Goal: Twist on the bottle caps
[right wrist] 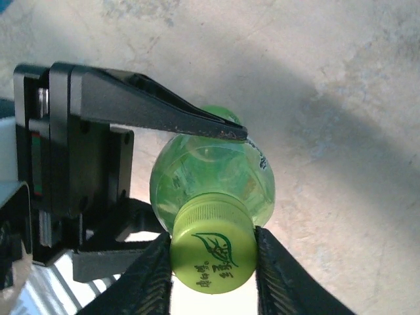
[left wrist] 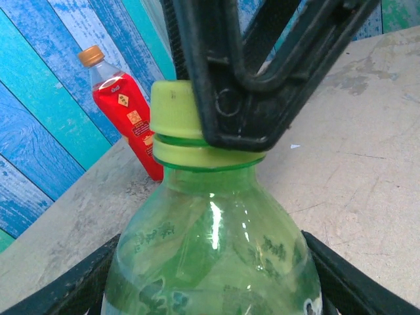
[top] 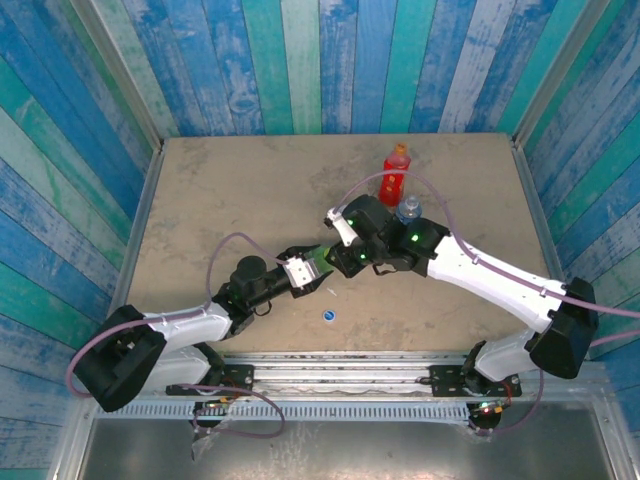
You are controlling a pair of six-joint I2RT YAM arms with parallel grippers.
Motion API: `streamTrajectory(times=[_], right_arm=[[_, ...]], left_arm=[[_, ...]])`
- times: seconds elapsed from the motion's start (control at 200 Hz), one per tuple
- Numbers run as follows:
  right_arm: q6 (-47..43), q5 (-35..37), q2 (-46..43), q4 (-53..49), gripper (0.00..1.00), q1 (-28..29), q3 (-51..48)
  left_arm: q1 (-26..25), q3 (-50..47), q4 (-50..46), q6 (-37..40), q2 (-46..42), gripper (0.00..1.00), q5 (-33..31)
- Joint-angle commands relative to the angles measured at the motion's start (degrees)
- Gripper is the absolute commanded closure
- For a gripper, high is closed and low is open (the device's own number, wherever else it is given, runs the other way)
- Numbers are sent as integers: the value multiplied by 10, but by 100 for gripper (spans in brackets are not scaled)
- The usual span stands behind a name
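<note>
Stock in hand: my left gripper (top: 318, 265), clamped around the body of the tall translucent green plastic bottle (left wrist: 210, 249). My right gripper (right wrist: 211, 246), fingers either side of the ribbed yellow-green plastic screw cap (left wrist: 174, 111) seated on that bottle's neck, pinching it as far as I can tell. Beyond my right gripper: red plastic bottle with a printed label (left wrist: 128, 121), upright, orange cap (left wrist: 90, 56) on; short clear plastic bottle with a blue label (top: 408, 210) beside it. On the beige table (top: 230, 190), nearer than my left gripper and apart: small round blue plastic cap (top: 328, 316).
</note>
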Motion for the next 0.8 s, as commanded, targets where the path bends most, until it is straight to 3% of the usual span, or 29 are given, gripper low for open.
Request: streamTrajectory(times=[0.0,0.13,0.2,0.426,0.546,0.696,0.796], right_arm=[[0,9,-10,10,56,1,-10],[-127,-3,-47,12,37,0,-11],[-202,-1,-79,31,30,-2,-27],[-374,-80,-207,186,28,-9,-139],[-452,-183,-225,163,27,-22,-126],[-459,-322,-220,144,31,-71,-95],[-472,-348,-216,148,35,-86,-90]], left_arm=[[-3,-3,4,-13,7,35,7],[-2,-2,16,-38,7,35,6],[8,-3,42,-62,1,35,38],[45,31,47,-105,-22,35,150],[45,63,29,-111,-41,36,206],[45,105,27,-127,-39,36,315],[44,127,25,-146,-38,36,373]])
